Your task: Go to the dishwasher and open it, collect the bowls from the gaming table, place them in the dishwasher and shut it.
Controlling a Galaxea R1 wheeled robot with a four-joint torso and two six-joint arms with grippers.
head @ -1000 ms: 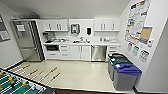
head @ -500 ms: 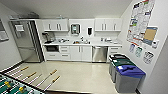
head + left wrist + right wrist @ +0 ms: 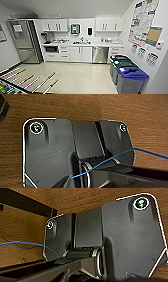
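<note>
Small kitchenette ahead, seen from high up. Dishwasher [image 3: 100,54] built in under the worktop [image 3: 105,45] along the far wall, steel front shut, bar handle across its top edge. White doors [image 3: 81,54] just left of it, drawers [image 3: 114,51] to its right. Sink [image 3: 80,42] set in the worktop above those white doors. Wall cabinets [image 3: 55,25] higher up, left and right of a dispenser [image 3: 75,29] and a smaller dark one [image 3: 89,31]. Steel fridge [image 3: 23,41] standing at the left end of the run. Microwave [image 3: 52,49] tucked below the worktop, near the fridge.

Three bins [image 3: 130,80] lined along the right wall, the nearest with a blue lid, the next green, the farthest dark. Posters [image 3: 142,21] and a corkboard [image 3: 153,35] on that wall above them.

Gaming table [image 3: 10,89] at the lower left corner, green field at the very edge, rods [image 3: 46,82] with tan handles sticking out over the pale floor [image 3: 82,75].

Both wrist views: dark plate over brown wood-grain, a thin blue wire [image 3: 105,162] crossing. Jaws' state on either arm: cannot tell.
</note>
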